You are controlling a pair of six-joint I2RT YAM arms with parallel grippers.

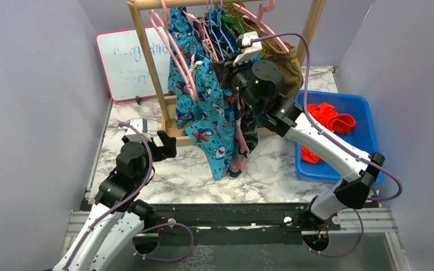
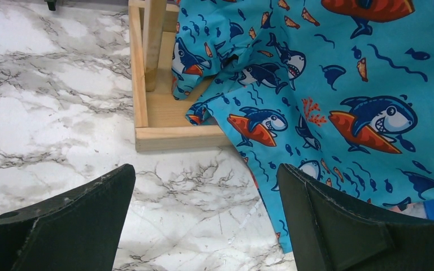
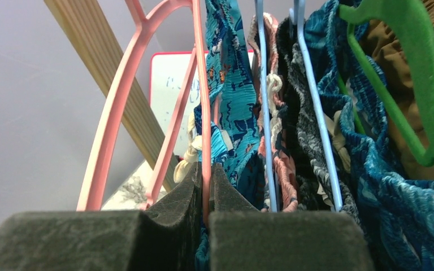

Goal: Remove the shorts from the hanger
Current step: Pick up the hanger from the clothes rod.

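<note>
top external: right gripper (image 1: 224, 70) sits high at the wooden rack (image 1: 147, 56), upper centre of frame, in among the hangers. right wrist view: its fingers are pressed together on the straight bar of a pink hanger (image 3: 201, 113), pinching it. blue cartoon-print shorts (image 1: 212, 121) hang just beside that bar and drape down to the marble table (image 1: 169, 180) at frame centre. packed close to their right: pink-and-navy pair (image 3: 277, 164), black patterned pair (image 3: 302, 124), teal-blue pair (image 3: 373, 169), then a green hanger (image 3: 426, 84). orange shorts (image 1: 330, 118) lie in the blue bin (image 1: 347, 97), right of frame. left gripper (image 1: 166, 144) is well above the table, left of centre; left wrist view: fingers spread wide, holding nothing, cartoon fabric near the right one
</note>
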